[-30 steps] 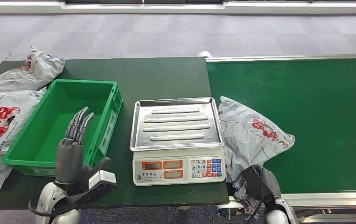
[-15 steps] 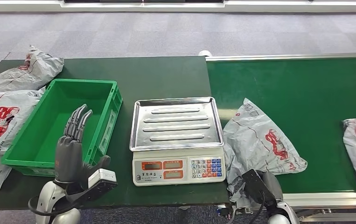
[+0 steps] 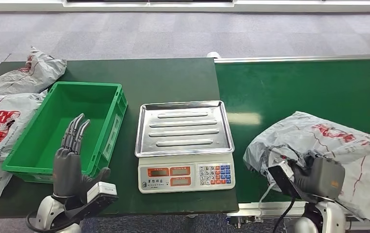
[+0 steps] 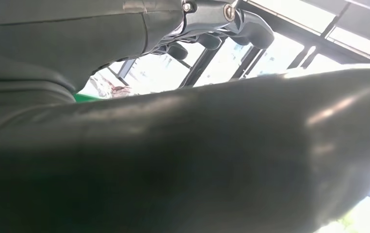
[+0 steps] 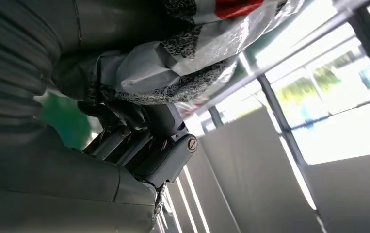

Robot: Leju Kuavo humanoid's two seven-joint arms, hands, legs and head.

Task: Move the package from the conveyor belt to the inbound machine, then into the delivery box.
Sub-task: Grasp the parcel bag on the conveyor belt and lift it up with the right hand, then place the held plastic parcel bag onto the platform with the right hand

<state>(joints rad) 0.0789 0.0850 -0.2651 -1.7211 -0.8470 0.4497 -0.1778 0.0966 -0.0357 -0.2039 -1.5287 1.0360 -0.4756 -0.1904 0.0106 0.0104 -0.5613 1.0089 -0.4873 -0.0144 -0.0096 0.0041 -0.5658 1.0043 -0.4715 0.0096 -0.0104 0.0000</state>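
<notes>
- Grey package (image 3: 318, 145) with red print, crumpled, over the near part of the green conveyor belt (image 3: 299, 87), right of the scale; near edge overhangs the belt's metal rail.
- Right hand (image 3: 313, 174) at the package's near side, fingers (image 5: 124, 141) curled in on the grey plastic, gripping it; bag bunched above the knuckles in the right wrist view.
- Inbound machine, a scale (image 3: 185, 141) with bare steel tray and keypad front, on the dark green table (image 3: 168, 77), between crate and belt; apart from the package.
- Green delivery box (image 3: 100, 97), an open crate, left of the scale, just beside it.
- Left hand (image 3: 69, 162) raised at the crate's near right corner, palm flat, fingers straight and close together, thumb out to the side, holding nothing.
- 3 more grey packages (image 3: 8, 121) at the table's left edge, beside and behind the crate.
- Grey carpet floor (image 3: 173, 34) beyond the table.
</notes>
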